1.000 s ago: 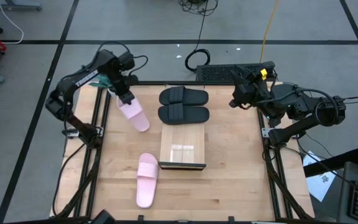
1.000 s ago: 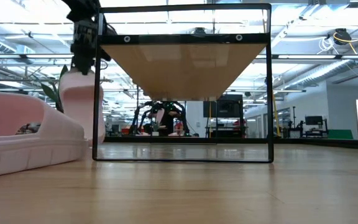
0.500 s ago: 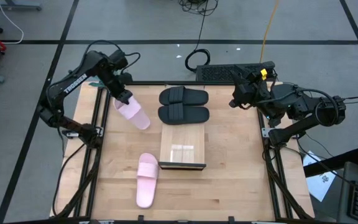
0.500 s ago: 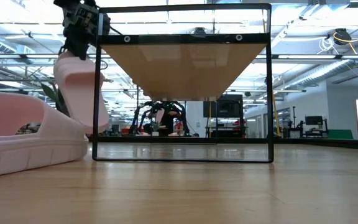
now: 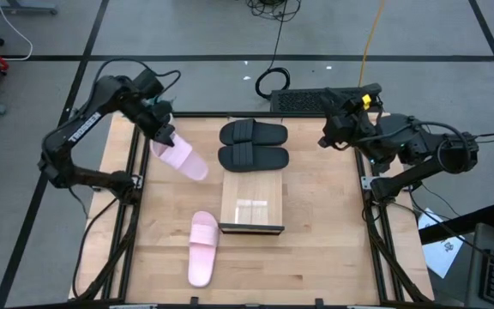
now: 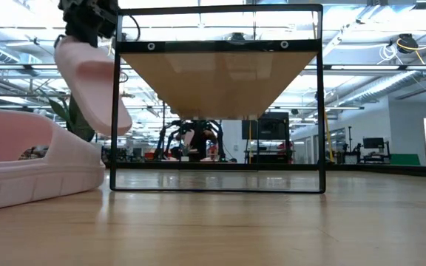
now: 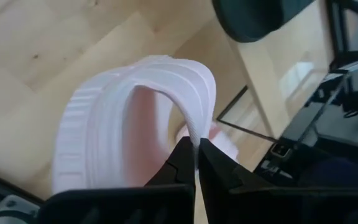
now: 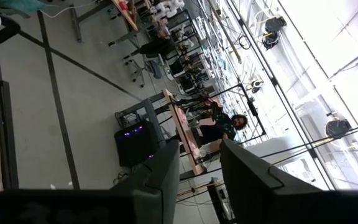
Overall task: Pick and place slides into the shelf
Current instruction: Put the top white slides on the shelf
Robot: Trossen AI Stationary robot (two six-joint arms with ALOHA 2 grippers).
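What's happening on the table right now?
The left claw is shut on the strap of a pink slide, holding it in the air near the table's back left. The second pink slide lies at the front, two black slides sit on the shelf, and the right claw waits open at the right edge.

The high view looks down at a slant on the whole table [image 5: 316, 249] from well above. The low view sits at table-top height, facing level across it through the shelf [image 6: 217, 103] into the room — a pink slide [image 6: 28, 159] lies close to its lens. The left wrist view looks down, very near the lifted pink slide [image 7: 135, 118], also seen in the high and low views. The right wrist view faces the room.
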